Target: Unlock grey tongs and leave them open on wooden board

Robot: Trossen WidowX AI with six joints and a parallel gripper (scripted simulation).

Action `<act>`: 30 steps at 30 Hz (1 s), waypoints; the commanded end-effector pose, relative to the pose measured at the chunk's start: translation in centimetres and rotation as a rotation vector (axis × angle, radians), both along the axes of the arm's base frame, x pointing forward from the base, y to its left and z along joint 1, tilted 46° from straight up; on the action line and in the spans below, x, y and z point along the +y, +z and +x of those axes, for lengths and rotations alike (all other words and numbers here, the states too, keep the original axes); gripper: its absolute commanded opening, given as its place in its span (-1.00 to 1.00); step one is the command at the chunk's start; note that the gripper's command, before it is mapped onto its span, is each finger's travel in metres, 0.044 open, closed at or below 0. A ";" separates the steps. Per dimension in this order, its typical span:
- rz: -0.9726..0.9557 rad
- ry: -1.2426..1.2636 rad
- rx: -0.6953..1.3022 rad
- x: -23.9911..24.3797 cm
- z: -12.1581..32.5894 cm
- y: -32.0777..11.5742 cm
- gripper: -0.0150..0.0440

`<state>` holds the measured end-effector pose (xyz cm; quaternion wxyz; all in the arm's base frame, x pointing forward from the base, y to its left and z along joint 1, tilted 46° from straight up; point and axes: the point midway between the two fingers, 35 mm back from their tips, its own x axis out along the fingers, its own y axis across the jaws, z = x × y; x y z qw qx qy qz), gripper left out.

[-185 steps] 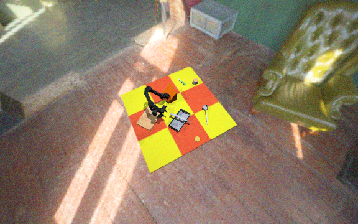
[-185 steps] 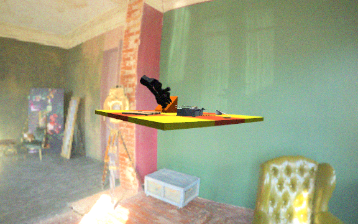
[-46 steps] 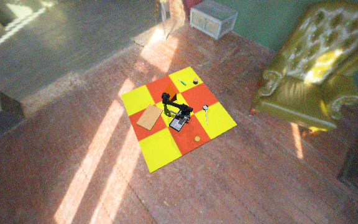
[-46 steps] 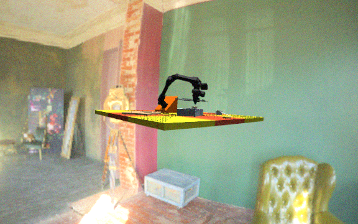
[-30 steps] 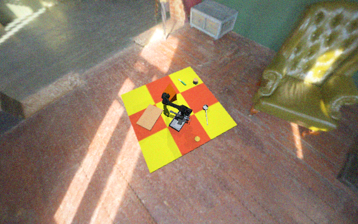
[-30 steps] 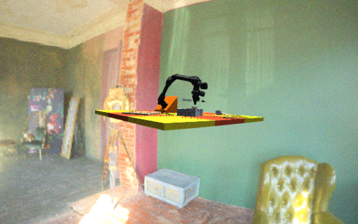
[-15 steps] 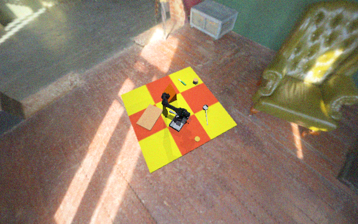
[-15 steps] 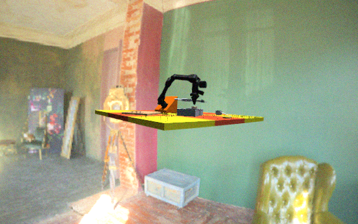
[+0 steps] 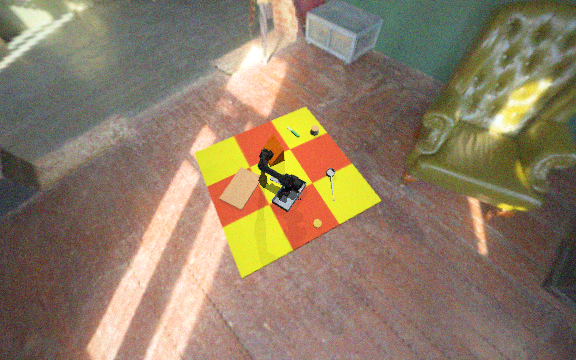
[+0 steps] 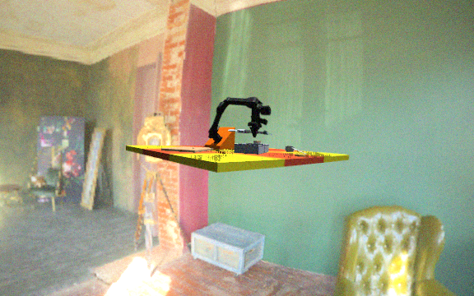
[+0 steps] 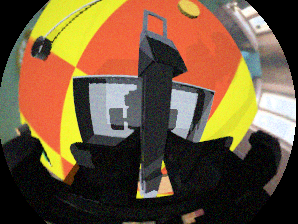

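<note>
The grey tongs (image 10: 240, 131) (image 11: 154, 100) are held roughly level above the roasting tin (image 9: 281, 202) (image 10: 247, 149) (image 11: 82, 112), clear of it. My gripper (image 10: 254, 134) (image 11: 149, 128) points down and is shut on the tongs around the middle of their length. In the wrist view the end with the wire loop points away at the top and the other end points toward the arm's base. The tongs' arms look pressed together. The wooden board (image 9: 240, 189) lies flat beside the tin; a sliver shows in the wrist view.
An orange wedge (image 9: 274, 146) (image 10: 228, 137) stands by the arm's base. A ladle-like utensil (image 9: 330, 173) (image 11: 42, 48) and a yellow disc (image 9: 317, 223) (image 11: 189, 8) lie beyond the tin. A green pen-like item (image 9: 293, 132) and a small brown pot (image 9: 314, 131) are at a far corner.
</note>
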<state>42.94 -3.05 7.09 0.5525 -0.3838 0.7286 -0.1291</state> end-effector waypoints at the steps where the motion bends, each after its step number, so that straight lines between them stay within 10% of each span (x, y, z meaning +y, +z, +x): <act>1: -0.007 -0.049 -0.078 -1.2 -0.6 3.0 -1.00; 30: -0.055 -0.398 -0.509 -8.7 -9.3 17.3 -1.00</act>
